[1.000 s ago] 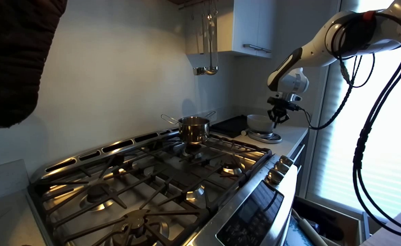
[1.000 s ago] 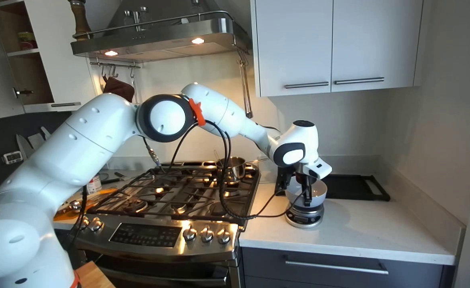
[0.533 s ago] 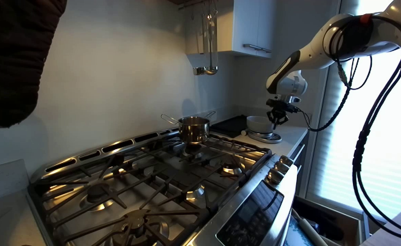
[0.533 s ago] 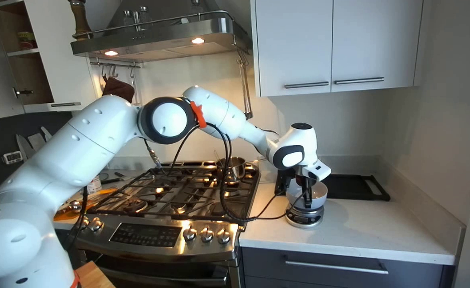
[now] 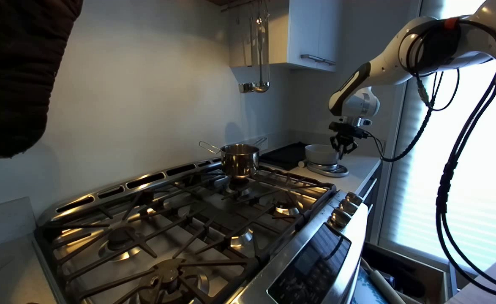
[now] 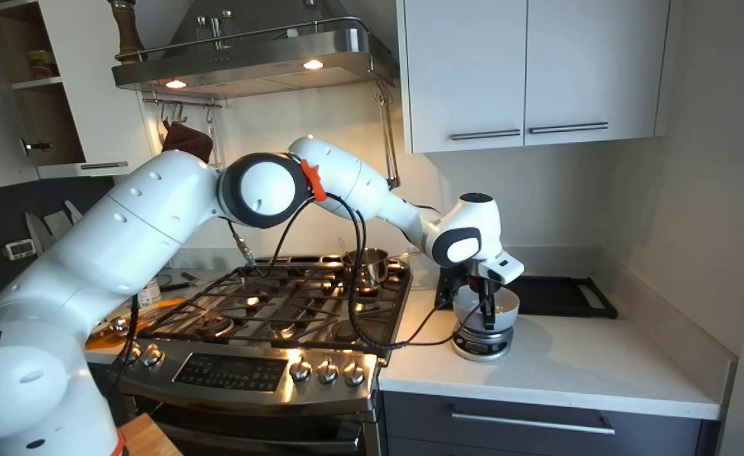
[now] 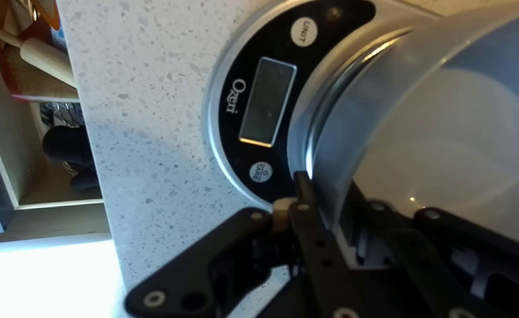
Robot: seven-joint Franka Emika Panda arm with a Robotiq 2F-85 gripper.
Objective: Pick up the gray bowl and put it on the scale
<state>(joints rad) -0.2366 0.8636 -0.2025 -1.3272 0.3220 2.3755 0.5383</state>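
The gray bowl [image 7: 454, 115] is pale gray outside and creamy inside. In both exterior views the bowl [image 5: 320, 154] [image 6: 504, 311] is on top of the round silver scale [image 5: 328, 169] [image 6: 481, 345], looking about level; its base contact is hidden. The scale [image 7: 264, 106] shows a blank display, black panel and TARE button in the wrist view. My gripper [image 7: 329, 190] straddles the bowl wall: one finger [image 7: 306, 190] lies against the outside, the other is inside the bowl. The jaws are close together on the wall. The gripper also shows in an exterior view [image 5: 342, 154].
A shiny metal pot [image 5: 239, 160] stands on the stove [image 6: 283, 304] beside the counter [image 6: 575, 367]. A black tray [image 6: 562, 297] lies behind the scale. An open drawer [image 5: 400, 270] is below the counter edge. White cabinets [image 6: 530, 76] hang above.
Over the last second the arm has lowered slightly, then almost stopped. The bowl now sits a little lower over the scale. The scale and pot have not moved.
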